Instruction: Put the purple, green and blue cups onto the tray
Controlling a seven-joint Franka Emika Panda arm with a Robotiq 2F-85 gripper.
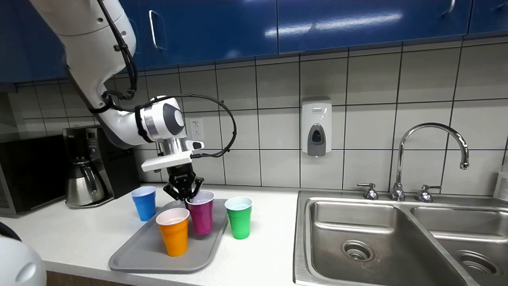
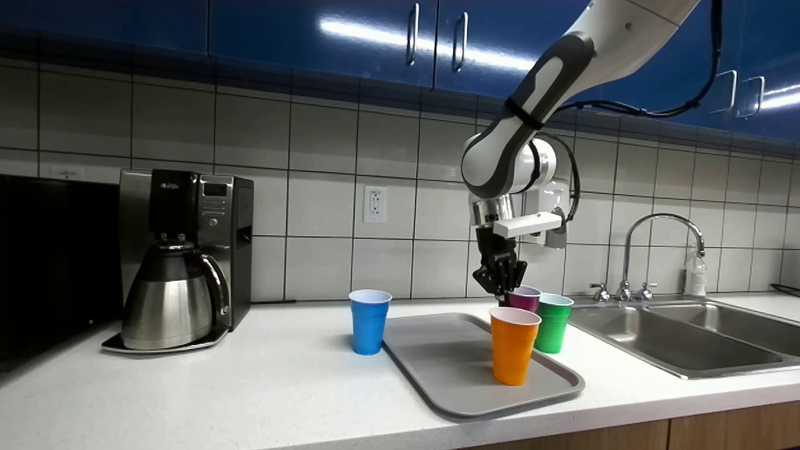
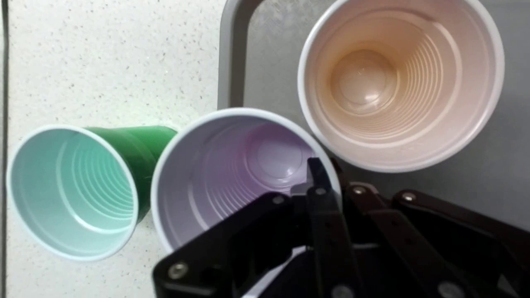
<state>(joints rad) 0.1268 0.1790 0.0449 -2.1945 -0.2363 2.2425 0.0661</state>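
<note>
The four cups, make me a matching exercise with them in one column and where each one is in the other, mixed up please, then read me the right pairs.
Column one
1. blue cup
2. orange cup
3. purple cup
4. green cup

Column two
A. pinched at its rim by the gripper
B. on the counter, on the sink side of the tray
C. on the counter, on the coffee maker side of the tray
D. standing on the tray, not gripped

Right pairs: 1-C, 2-D, 3-A, 4-B.
</note>
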